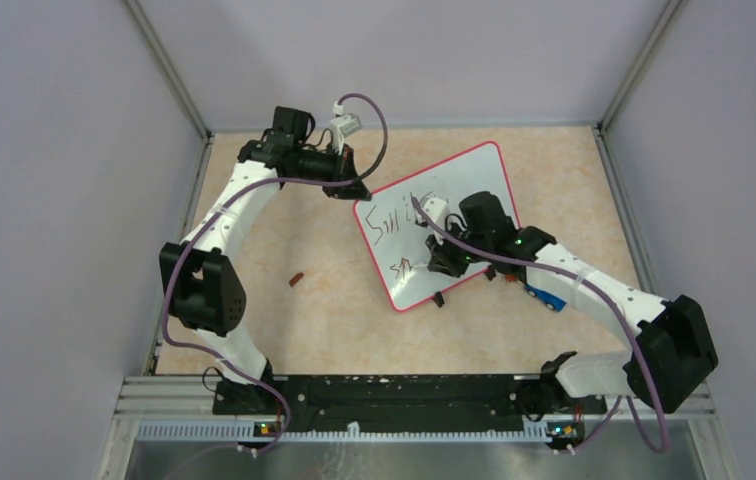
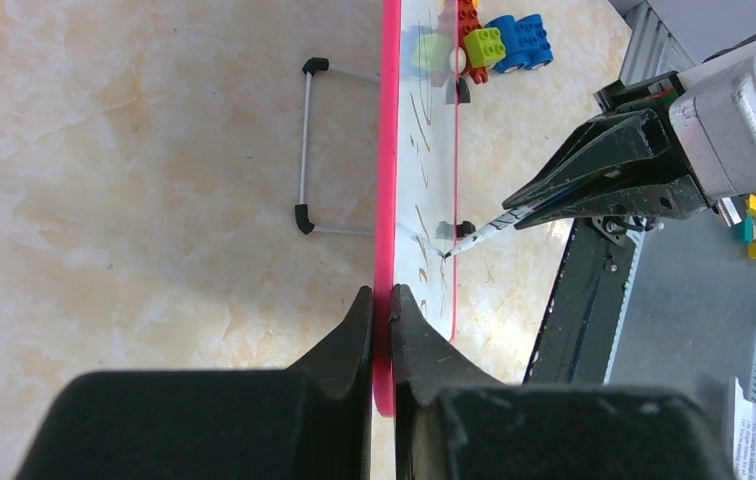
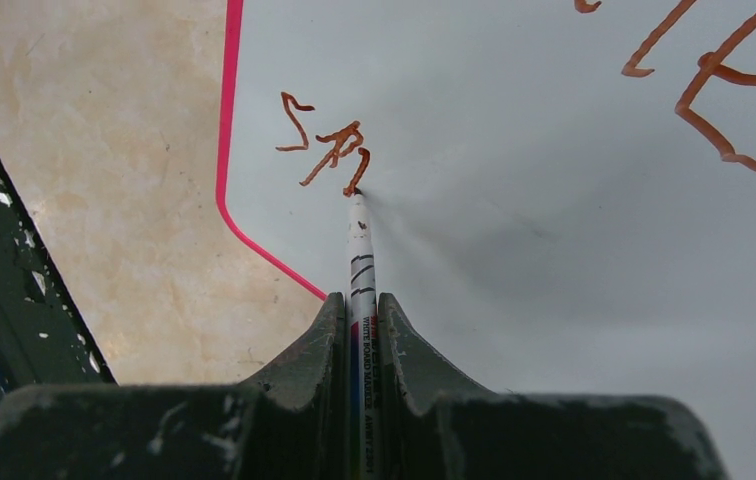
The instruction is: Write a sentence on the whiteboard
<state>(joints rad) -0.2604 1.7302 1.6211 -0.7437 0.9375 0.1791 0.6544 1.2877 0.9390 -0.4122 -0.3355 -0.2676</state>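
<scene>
Seen from above, a whiteboard (image 1: 469, 180) with a pink rim lies tilted, centre right of the frame, on a beige counter (image 1: 294, 330). The left tool (image 1: 347, 187) is at the board's leftmost corner, its two fingers pinched tight on the pink rim. The right tool (image 1: 436, 262) is over the board's lower part, clamped on a marker (image 3: 359, 250) whose tip touches the white surface. Brownish-red handwriting (image 3: 326, 140) shows on the board. One line runs across the upper part, and a few letters of a second line sit at the marker tip, near the lower-left corner.
</scene>
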